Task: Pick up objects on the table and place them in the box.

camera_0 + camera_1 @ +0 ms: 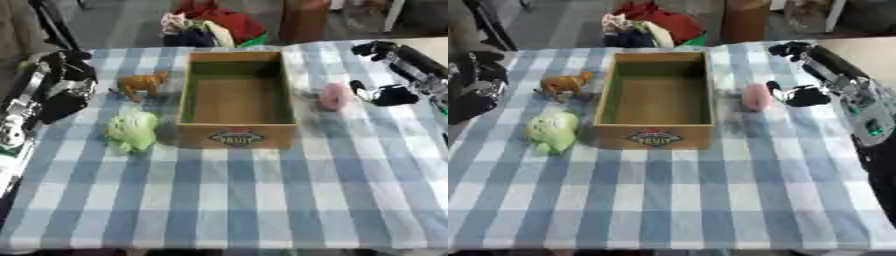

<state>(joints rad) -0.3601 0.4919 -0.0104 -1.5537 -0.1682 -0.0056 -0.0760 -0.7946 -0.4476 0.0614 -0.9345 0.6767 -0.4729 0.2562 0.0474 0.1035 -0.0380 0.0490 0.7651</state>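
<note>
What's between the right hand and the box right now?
The pink object lies on the checked cloth, between the right hand and the box; the right eye view shows it best.

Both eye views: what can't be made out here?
- Left hand: blurred dark mass at the left edge; fingers not separable.
- Right hand beside the pink object: contact unclear.
- Box: label unreadable.
- Green object: identity unclear.

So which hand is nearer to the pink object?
Right. The right hand is just beside the pink object, on its right; the left hand is far across the box.
</note>
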